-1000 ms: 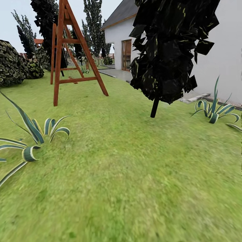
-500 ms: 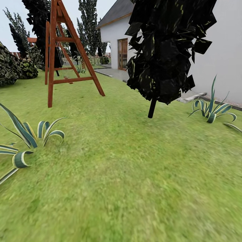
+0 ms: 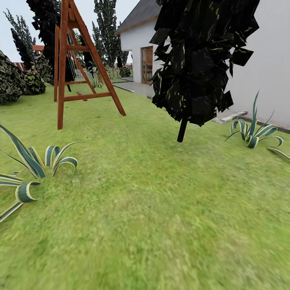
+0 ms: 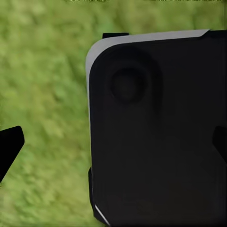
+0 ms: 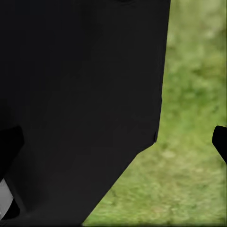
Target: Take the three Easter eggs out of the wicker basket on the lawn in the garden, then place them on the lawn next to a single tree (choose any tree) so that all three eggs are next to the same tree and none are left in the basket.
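**On the move across the lawn, no basket or eggs in view yet**

Since a second ago your whole head view has slid: the wooden swing frame [image 3: 76, 64] and the dark cone-shaped tree [image 3: 201, 60] sit a little further left, which reads as the camera turning rather than anything in the garden shifting. In the last half second the view has barely changed, so you seem to have nearly stopped turning.

The lawn [image 3: 153, 209] stretches bare ahead of you, with striped spiky plants [image 3: 36, 165] at the left and another [image 3: 253, 133] near the white house [image 3: 266, 60]. The basket and the eggs are not in sight here, so they likely lie outside this view.

Both arms look tucked close to your body for travel: each wrist camera looks onto a dark body panel [image 4: 156, 132] with grass beside it. Only dark finger tips [image 4: 10, 146] cut into the edges, far apart, so you can tell that both tools are open. The dark tree's crown is cropped at the top.
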Tool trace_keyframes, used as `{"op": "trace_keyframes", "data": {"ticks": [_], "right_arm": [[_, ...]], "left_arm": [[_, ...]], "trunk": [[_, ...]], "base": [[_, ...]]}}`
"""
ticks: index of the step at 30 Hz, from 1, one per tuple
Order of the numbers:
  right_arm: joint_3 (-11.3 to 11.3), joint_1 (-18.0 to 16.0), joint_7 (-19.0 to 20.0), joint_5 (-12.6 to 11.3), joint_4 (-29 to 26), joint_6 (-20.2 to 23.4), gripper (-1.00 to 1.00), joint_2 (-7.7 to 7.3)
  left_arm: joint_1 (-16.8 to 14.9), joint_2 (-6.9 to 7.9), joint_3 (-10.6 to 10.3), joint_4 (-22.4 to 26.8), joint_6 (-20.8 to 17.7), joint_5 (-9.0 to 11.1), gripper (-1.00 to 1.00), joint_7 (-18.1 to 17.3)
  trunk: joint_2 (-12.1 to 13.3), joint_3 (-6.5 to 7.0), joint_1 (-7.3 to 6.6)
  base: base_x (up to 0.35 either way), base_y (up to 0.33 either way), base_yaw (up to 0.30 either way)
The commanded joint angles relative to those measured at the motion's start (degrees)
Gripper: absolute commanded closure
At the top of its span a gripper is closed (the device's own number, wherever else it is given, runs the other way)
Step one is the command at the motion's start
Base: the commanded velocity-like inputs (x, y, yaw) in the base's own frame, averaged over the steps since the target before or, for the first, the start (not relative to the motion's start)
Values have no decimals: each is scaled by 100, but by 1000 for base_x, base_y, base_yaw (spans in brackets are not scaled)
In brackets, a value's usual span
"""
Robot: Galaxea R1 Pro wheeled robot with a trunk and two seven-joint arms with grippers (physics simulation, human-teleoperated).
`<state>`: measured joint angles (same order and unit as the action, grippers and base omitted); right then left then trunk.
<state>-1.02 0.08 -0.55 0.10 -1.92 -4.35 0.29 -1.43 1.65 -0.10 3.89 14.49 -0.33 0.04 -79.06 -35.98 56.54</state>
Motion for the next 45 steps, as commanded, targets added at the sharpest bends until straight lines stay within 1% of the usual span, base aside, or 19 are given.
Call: {"op": "trace_keyframes", "data": {"ticks": [1,11,36,45], "right_arm": [[-12,1,-6,4,1,-13,-100,-1],[-15,1,-6,12,-22,-13,-100,2],[-21,1,-6,16,-2,-13,-100,-2],[-21,1,-6,16,-1,-13,-100,-2]], "left_arm": [[-3,1,-5,-3,19,-3,-100,5],[-3,-27,-13,-5,46,0,-100,39],[2,-25,-2,-11,91,5,-100,58],[-3,-19,-7,-12,21,-15,-100,43]], "trunk": [[39,15,-23],[440,194,-242],[1443,643,-792],[1804,805,-989]], "base": [[0,0,0],[0,0,0],[0,0,0],[0,0,0]]}}
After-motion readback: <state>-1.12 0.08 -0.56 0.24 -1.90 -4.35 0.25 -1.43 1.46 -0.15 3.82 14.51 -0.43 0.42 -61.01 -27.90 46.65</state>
